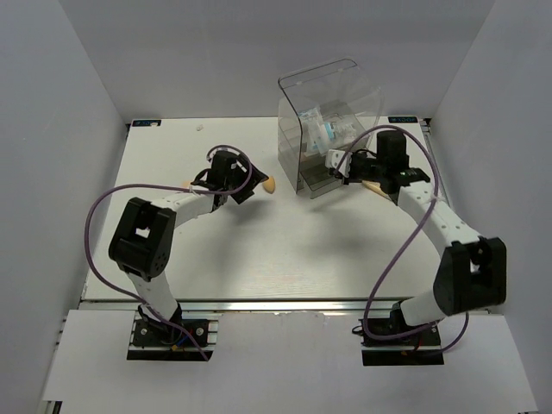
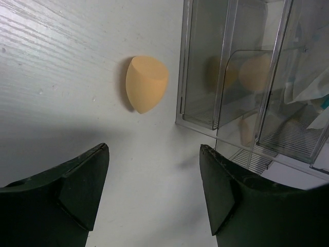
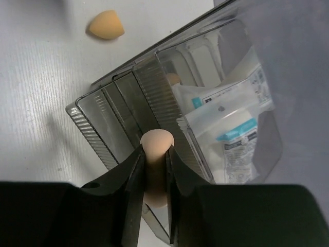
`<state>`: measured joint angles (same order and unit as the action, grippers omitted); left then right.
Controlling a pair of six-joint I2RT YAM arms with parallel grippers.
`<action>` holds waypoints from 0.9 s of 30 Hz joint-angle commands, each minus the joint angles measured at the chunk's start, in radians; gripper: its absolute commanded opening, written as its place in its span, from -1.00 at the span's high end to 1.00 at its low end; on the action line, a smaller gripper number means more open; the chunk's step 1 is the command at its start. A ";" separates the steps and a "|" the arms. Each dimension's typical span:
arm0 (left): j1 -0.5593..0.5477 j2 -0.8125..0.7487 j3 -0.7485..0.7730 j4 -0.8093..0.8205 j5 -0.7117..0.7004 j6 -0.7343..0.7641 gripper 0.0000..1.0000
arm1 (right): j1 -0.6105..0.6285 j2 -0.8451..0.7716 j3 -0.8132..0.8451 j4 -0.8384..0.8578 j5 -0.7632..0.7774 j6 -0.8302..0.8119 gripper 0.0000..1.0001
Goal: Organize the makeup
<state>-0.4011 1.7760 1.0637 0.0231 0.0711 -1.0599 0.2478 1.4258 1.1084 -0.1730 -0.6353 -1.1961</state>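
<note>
Pinching held sponge (image 3: pixel 156 146) between nearly closed jaws: right gripper (image 3: pixel 154 170), above front edge of drawer box (image 3: pixel 115 110). Lying on table (image 2: pixel 61 62) ahead of wide-open, empty left gripper (image 2: pixel 154 175): loose sponge (image 2: pixel 145 83), just beside box. Inside box: packet (image 3: pixel 231 123), possibly another sponge (image 3: pixel 173 78).

Both arms share one build. The left arm (image 1: pixel 142 237) and the right arm (image 1: pixel 470 274) alternate boxy matte black joint housings with smooth white link shells. In the overhead view the left base plate (image 1: pixel 171 336), black and rectangular, is at seven o'clock, and the right base plate (image 1: pixel 401 338) is at five o'clock. A thin left purple cable (image 1: pixel 89 233) and right purple cable (image 1: pixel 388 267) run along them. The left claw (image 2: pixel 154 190) and right claw (image 3: pixel 154 154) have black, wedge-shaped fingers.
</note>
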 commanded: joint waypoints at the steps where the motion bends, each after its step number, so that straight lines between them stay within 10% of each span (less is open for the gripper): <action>1: 0.004 -0.004 0.041 0.011 0.036 0.003 -0.61 | 0.021 0.087 0.068 0.036 0.017 -0.017 0.48; 10: 0.005 0.031 0.079 -0.011 0.016 0.012 -0.61 | 0.044 0.203 0.125 0.041 0.065 -0.062 -0.39; 27: -0.050 0.272 0.449 -0.405 -0.097 0.110 -0.30 | -0.005 -0.073 -0.051 0.253 0.023 0.414 -0.33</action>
<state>-0.4210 2.0331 1.4338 -0.2466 0.0326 -1.0080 0.2531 1.4082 1.0973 0.0143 -0.5861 -0.9081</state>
